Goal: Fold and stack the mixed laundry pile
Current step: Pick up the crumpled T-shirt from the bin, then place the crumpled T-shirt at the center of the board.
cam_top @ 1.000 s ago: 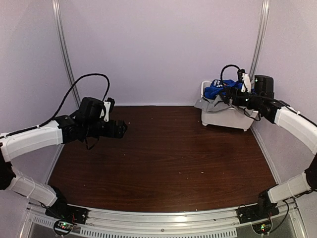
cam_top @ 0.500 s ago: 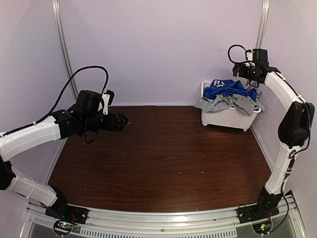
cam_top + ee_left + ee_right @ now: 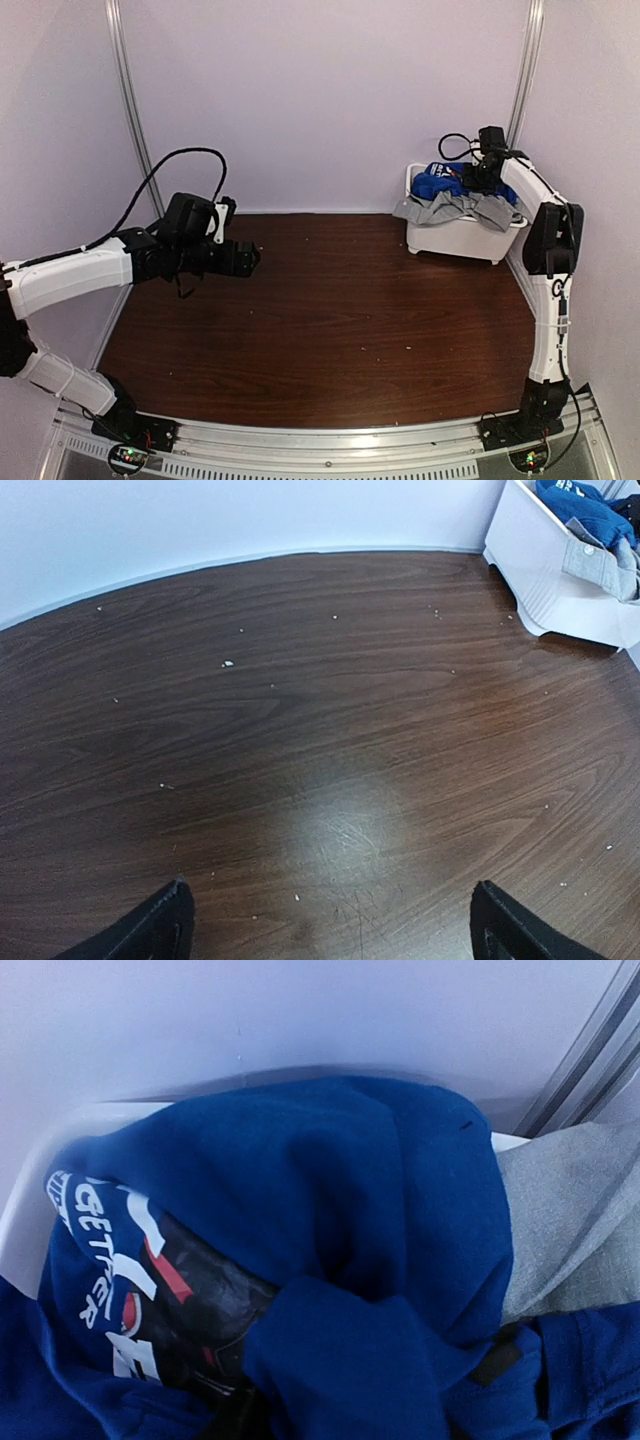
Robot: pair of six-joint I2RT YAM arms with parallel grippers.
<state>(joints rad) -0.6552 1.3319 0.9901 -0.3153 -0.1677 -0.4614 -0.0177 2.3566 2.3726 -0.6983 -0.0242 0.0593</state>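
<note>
Closest to me, the two arm bases sit at the near edge of a dark wood-grain table (image 3: 330, 310). From the left, the left arm reaches out low over the table's left side. Its left gripper (image 3: 330, 920) is released, its two black fingertips spread wide with only bare wood between them, well apart from any cloth. Farther back, in the far right corner against the wall, stands a white plastic bin (image 3: 455, 240). The mixed laundry pile (image 3: 455, 195) is heaped inside it and none of it is on the table yet. A grey garment (image 3: 450, 208) spills over the bin's front rim, and a blue garment (image 3: 330, 1190) with white print bunches on top. The right arm stands tall and bends down so that the right gripper (image 3: 480, 180) meets the top of the pile. In its wrist view blue folds fill the frame and hide the fingers, but they are closing. My worry is that a pinch into this bunch catches several layers, so lifting drags the grey cloth too. The draped hem could also snag on the rim and tip the bin.
</note>
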